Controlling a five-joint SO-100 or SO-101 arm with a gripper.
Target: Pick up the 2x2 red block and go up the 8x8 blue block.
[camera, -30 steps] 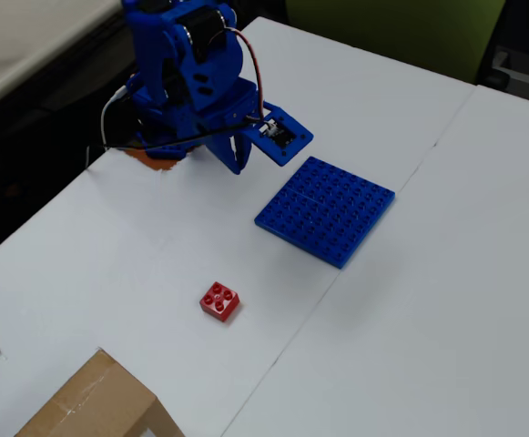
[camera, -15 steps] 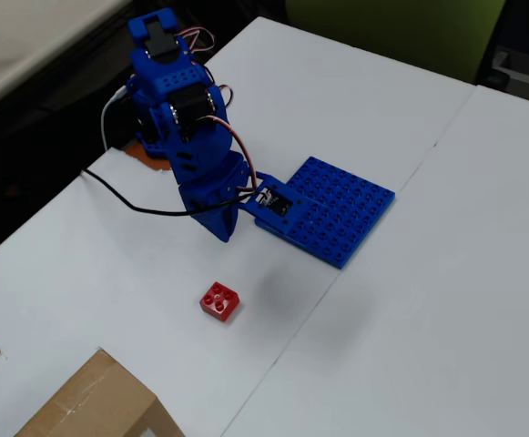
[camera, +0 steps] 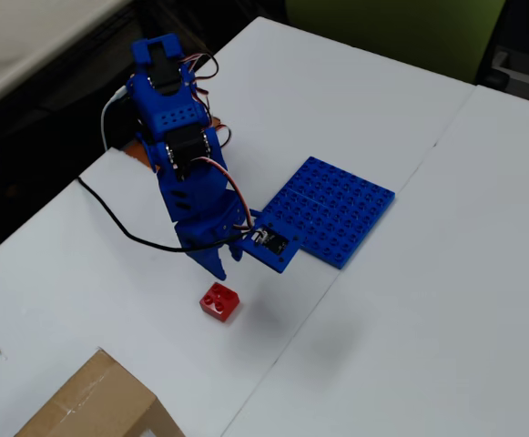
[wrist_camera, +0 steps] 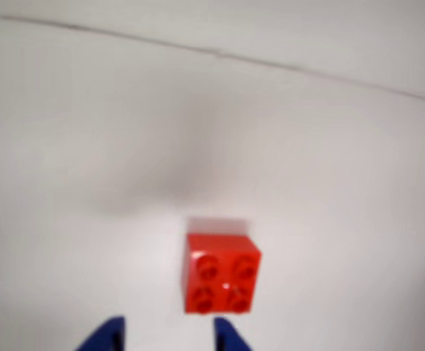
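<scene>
The 2x2 red block [camera: 220, 301] is being approached on a white table [camera: 428, 300] by a blue arm [camera: 178, 155], whose gripper [camera: 226, 264] is being held just above and beside the brick, not touching it. In the wrist view, the block [wrist_camera: 222, 273] is seen resting studs-up on the bare surface, with the two blue fingertips [wrist_camera: 229, 334] showing at the lower edge. A clear gap is being kept between them, so the jaws are being read as parted and empty; the brick is sitting just beyond the tips and slightly toward the right of that gap.

The 8x8 blue block [camera: 332, 205] is lying flat on the same table, near the red brick but apart from it, partly overlapped in the overhead view by the wrist of the arm. A cardboard box [camera: 91, 405] is standing at the lower left, well clear of both.

The brick is being judged light, rigid and unlikely to be damaged, though its smooth, glossy plastic sides could be allowed to slip or twist if pinched off-centre. The sensible hold is being judged to be across two opposite flat side walls, below the studs, with the fingers lowered squarely around it. Being so light, it could easily be nudged aside by one finger arriving first.
</scene>
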